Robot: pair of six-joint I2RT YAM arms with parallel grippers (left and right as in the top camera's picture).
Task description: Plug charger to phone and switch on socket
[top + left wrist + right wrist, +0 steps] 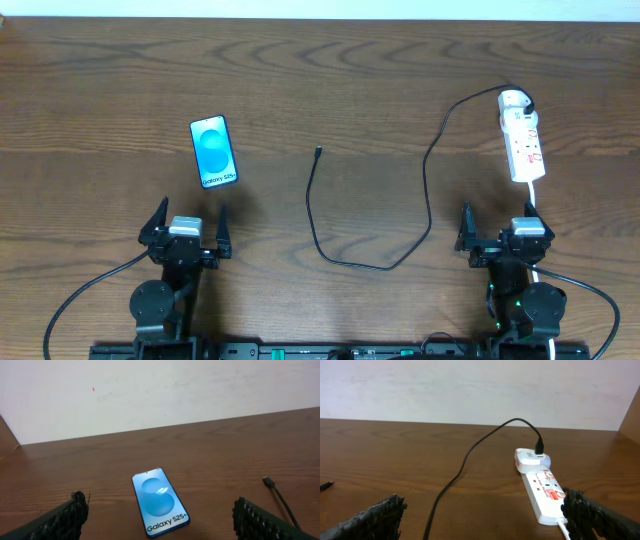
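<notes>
Your left arm sits low at the near edge of the table (pixel 320 60), wrist level, pointing toward the far edge. The left gripper (pixel 192 212) has its jaws spread wide and holds nothing. The phone (pixel 214 152) lies flat just ahead of it, screen up and lit blue, turned slightly off square, touching neither finger.

Your right arm mirrors that pose on the other side. The right gripper (pixel 497 220) is likewise fully spread and empty. The socket (pixel 524 140) lies ahead of it, a little to its right, lengthwise away from you. Its white cord (pixel 533 195) runs back from the near end, close past the gripper's outer finger.

The charger (pixel 428 200) enters a white adapter (pixel 514 100) seated at the socket's far end. Its cable arcs leftward, drops between the two arms, loops near the front edge and rises again. The plug tip (pixel 318 151) rests on bare wood between phone and socket, nearer the phone but well apart from it, not inserted.

You cannot tell the position of the socket's switches from these views.
</notes>
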